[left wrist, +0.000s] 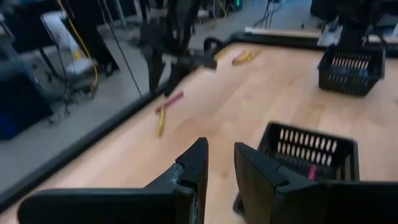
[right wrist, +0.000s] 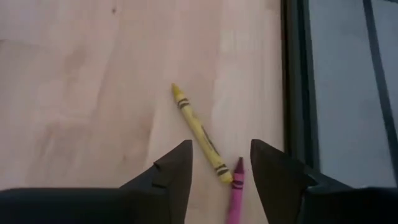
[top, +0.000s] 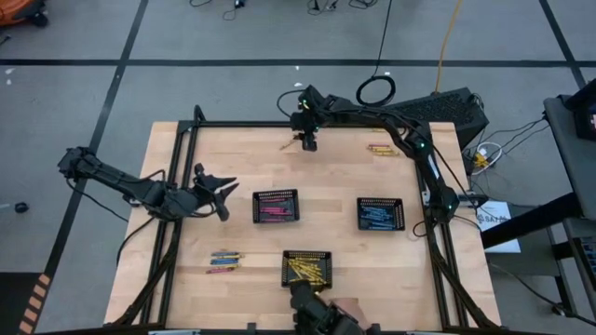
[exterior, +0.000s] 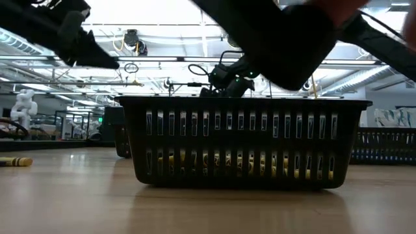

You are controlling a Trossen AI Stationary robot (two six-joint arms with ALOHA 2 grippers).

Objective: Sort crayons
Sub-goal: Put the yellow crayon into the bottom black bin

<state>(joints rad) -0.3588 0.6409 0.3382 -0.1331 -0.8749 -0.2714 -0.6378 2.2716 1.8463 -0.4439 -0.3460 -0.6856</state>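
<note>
Near the far edge of the wooden surface two crayons lie together: a yellow crayon and a pink crayon. In the right wrist view the yellow one lies on a diagonal, its tip pointing away from the surface edge, and its flat end almost meets the tip of the pink one, whose long axis runs nearly along the black edge rail. The right gripper hangs just above this pair with its jaws moderately open and holds nothing. The left gripper hovers at the left side of the surface, beside the tray with pink crayons; its jaws stand narrowly open and are empty. The tray with blue crayons stands to the right, and the tray with yellow crayons is at the near edge. A small group of mixed crayons lies at the near left, and some other crayons lie at the far right.
</note>
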